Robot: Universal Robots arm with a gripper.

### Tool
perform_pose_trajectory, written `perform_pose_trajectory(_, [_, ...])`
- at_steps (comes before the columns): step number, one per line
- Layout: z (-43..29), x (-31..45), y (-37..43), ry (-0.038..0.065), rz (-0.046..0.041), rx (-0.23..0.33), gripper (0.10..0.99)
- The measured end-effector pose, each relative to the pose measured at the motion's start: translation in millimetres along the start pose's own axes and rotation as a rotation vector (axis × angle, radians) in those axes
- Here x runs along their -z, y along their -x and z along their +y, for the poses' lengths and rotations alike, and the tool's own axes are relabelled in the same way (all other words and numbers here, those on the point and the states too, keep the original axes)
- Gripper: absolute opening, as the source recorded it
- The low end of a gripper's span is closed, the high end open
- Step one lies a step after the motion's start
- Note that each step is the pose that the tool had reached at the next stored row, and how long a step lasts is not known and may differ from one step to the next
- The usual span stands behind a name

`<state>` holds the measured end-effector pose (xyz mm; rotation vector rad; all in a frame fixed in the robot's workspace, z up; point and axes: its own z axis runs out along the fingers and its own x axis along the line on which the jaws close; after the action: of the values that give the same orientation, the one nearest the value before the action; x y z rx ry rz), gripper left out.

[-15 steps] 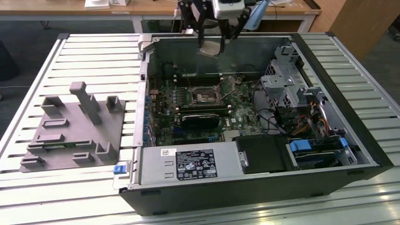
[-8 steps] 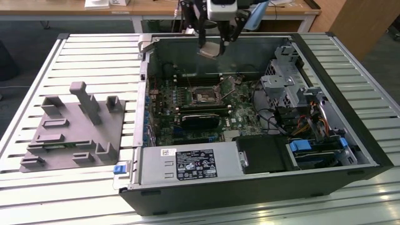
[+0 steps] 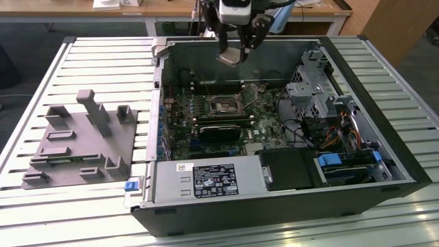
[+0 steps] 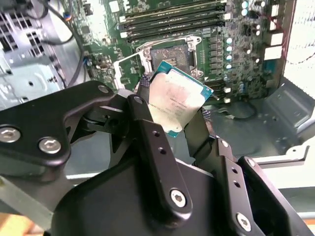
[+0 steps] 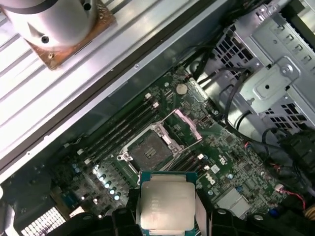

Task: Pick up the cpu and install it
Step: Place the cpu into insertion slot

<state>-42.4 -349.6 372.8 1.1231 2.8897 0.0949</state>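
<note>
Grey plastic tray (image 3: 75, 144) at the exterior view's left | gripper (image 3: 234, 55) pinching the cpu (image 3: 229, 57) by its edges, in mid-air over the open computer case (image 3: 288, 216) | bare socket (image 3: 225, 105) below, well apart from it | drive cage (image 3: 312, 98) at right.

I hold the gripper (image 3: 235, 51) above the far side of the open computer case (image 3: 274, 216), with the cpu (image 4: 177, 101) pinched between its fingers. The socket (image 3: 225, 105) lies on the motherboard (image 3: 264, 131) below the gripper, well apart from the chip, and in the second wrist view the memory slots (image 4: 172, 19) run just beyond the socket. The tray (image 3: 75, 139) sits on the table (image 3: 41, 67) outside the case, well off to the exterior view's left of the gripper, while the drive cage (image 3: 309, 95) stands inside the case toward the exterior view's right.
</note>
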Motion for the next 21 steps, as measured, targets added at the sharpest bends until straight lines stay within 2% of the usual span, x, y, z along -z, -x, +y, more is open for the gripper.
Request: perform_pose_trajectory(21, [-0.6,-8.8,-0.2,-0.005,-0.0261,-0.365,0.533])
